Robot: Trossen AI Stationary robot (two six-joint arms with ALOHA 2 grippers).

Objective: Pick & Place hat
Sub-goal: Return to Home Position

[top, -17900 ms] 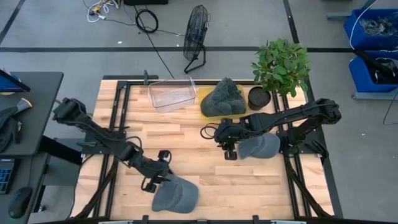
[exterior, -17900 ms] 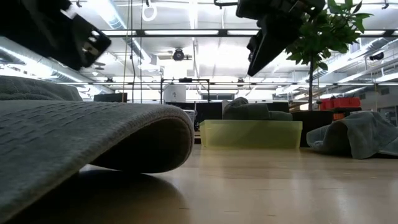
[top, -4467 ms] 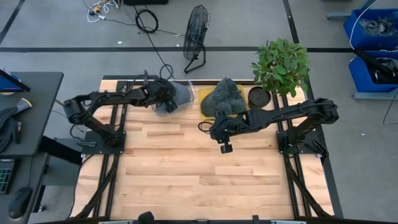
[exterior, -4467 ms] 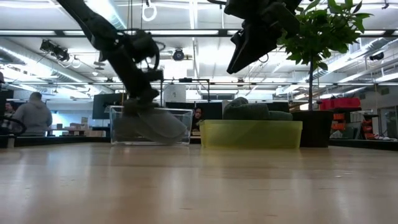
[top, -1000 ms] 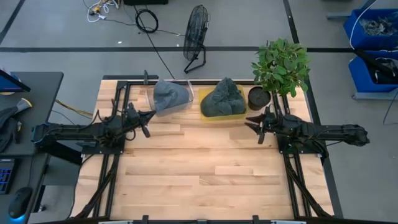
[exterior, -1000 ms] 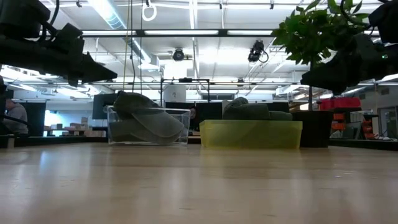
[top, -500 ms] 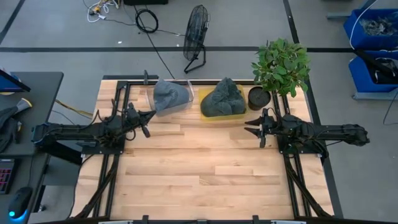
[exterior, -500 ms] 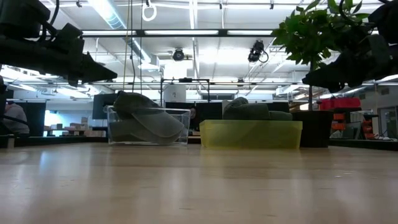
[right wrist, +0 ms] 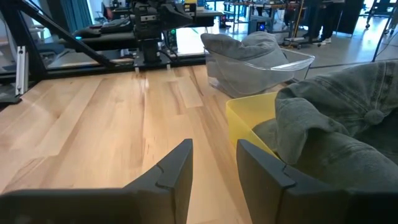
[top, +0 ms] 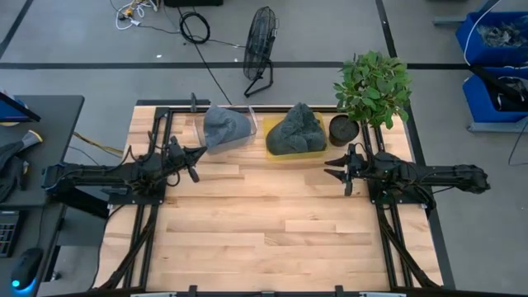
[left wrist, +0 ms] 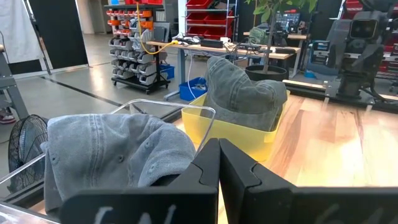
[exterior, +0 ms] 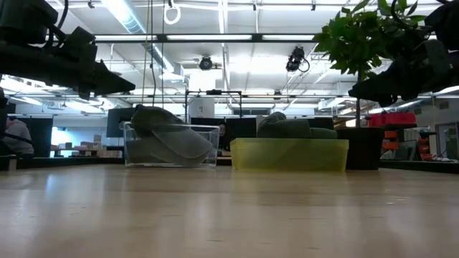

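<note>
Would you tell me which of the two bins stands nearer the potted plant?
The yellow bin, beside the plant pot; the transparent bin stands farther left.

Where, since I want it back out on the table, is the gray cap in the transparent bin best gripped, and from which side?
Probably the hump of the gray cap that rises above the rim of the transparent bin, pinched from straight above. The bin's walls block every sideways approach, and the cap lies crumpled, so that raised cloth is the free handhold.
</note>
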